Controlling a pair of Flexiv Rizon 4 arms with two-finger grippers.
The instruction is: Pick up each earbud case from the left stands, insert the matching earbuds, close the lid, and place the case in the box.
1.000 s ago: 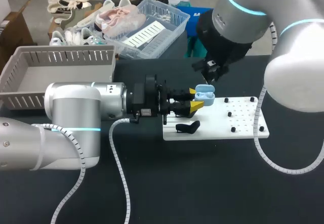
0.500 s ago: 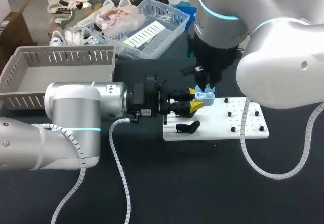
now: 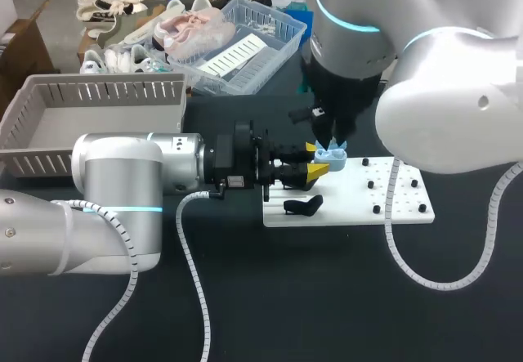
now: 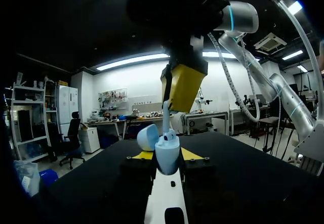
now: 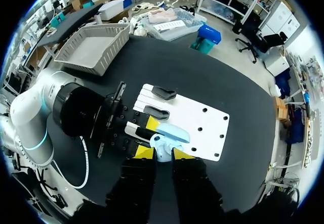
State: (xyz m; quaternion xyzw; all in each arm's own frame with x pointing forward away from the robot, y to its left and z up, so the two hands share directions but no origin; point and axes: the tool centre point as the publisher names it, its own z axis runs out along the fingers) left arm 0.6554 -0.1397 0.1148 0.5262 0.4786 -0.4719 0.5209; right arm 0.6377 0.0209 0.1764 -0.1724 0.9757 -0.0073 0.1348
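While your left tool [image 3: 314, 158] gripped the open case [image 4: 167, 159], your right tool [image 5: 163, 153] pinched an earbud [image 4: 169, 134] into it; lid closing and boxing were left

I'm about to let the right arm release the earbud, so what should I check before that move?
1. Case clamped in left gripper: ok, a finger on each side.
2. Lid open: ok.
3. Earbud held by right gripper directly over the case: ok.
4. Earbud fully seated in its slot: cannot tell.
5. Second earbud already inside: cannot tell.
6. Box upright, open top: ok.
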